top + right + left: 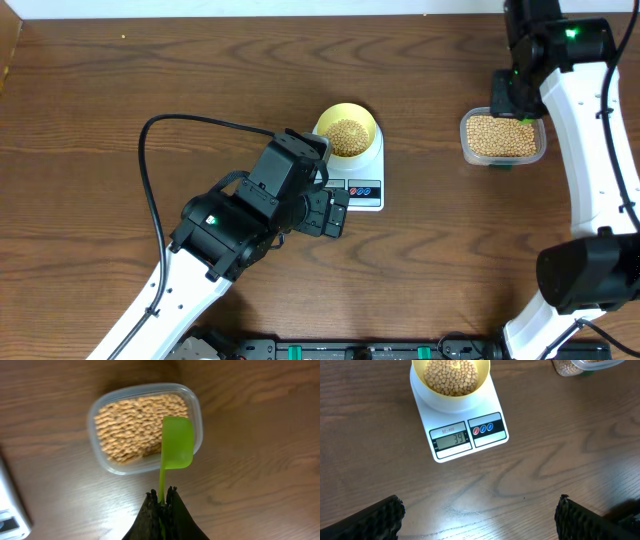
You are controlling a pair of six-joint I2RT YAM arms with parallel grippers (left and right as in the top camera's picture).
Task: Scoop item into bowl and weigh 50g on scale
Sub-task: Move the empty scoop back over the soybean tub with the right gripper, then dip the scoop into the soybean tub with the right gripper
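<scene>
Shows a pale yellow round bowl (346, 111) of beige-tan beans (347, 138) on a flat white kitchen scale (364, 191) mid-table; clear plastic tub (465, 137) near the right edge.

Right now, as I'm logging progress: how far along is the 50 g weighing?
Done: the bowl sits on the scale with beans in it; the display reads 39, short of 50. In hand: the right gripper is shut on the green scoop over the tub, and the scoop looks empty. The left gripper hangs open in front of the scale. Left: more beans into the bowl until it shows 50.
</scene>
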